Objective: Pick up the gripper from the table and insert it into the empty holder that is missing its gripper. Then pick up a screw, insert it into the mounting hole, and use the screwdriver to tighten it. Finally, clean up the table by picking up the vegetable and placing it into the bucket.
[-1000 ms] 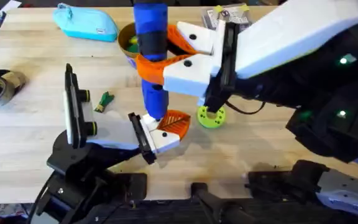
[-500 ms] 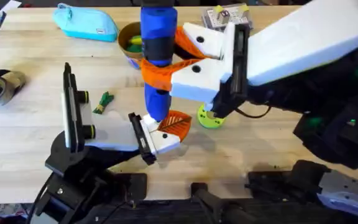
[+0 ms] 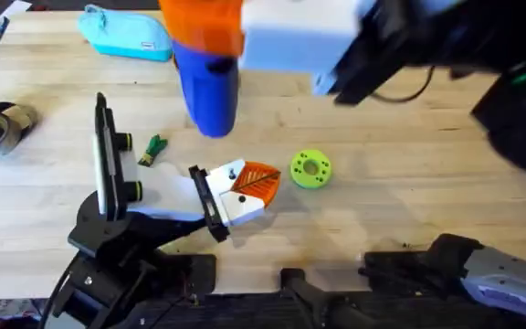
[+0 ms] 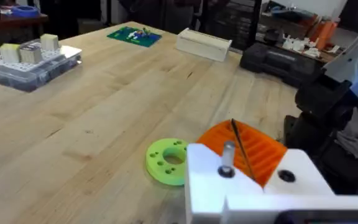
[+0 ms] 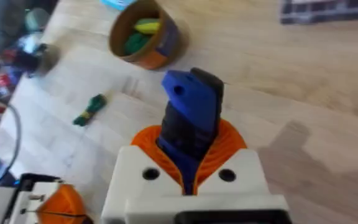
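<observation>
Blue screwdriver (image 3: 206, 87) is clamped in right gripper (image 5: 194, 165), raised at 12 o'clock from the holder (image 3: 236, 203). Screw protrudes; realign vertically before descending. Left gripper closure: cannot tell.

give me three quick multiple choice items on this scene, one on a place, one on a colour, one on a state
1. Where does the small green vegetable lie?
A. in the bucket
B. on the table
C. on the green disc

2. What colour is the screwdriver's body?
A. blue
B. red
C. white

3. How is the screwdriver?
A. lying on the table
B. standing in the bucket
C. lifted clear in the right tool

Key: 1 B, the vegetable rests on the table. 2 A, the screwdriver is blue. 3 C, the right tool clamps it above the wood.
</observation>
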Action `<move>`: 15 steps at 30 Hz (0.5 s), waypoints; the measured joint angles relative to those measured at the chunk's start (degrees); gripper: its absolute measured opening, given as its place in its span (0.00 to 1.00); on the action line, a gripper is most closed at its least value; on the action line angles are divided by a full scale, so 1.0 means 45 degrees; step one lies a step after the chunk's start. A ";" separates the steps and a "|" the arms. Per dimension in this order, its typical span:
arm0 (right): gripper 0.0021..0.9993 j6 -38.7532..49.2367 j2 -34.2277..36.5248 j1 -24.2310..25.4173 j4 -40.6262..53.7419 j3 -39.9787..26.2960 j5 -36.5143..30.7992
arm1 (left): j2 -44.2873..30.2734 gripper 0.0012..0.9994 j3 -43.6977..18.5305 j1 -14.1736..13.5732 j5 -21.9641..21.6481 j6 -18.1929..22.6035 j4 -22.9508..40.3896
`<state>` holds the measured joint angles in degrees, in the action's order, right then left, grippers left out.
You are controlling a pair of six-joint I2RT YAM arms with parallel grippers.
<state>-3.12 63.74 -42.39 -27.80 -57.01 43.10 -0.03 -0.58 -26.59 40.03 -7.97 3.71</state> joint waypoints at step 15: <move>0.05 -0.0891 0.0109 0.2776 0.3146 -0.0736 0.1395 | 0.0000 0.02 0.0000 0.0000 -0.0133 0.0000 -0.0002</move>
<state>-7.13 64.23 -29.90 -13.65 -60.33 49.38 -0.03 -0.58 -26.59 39.43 -7.97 3.70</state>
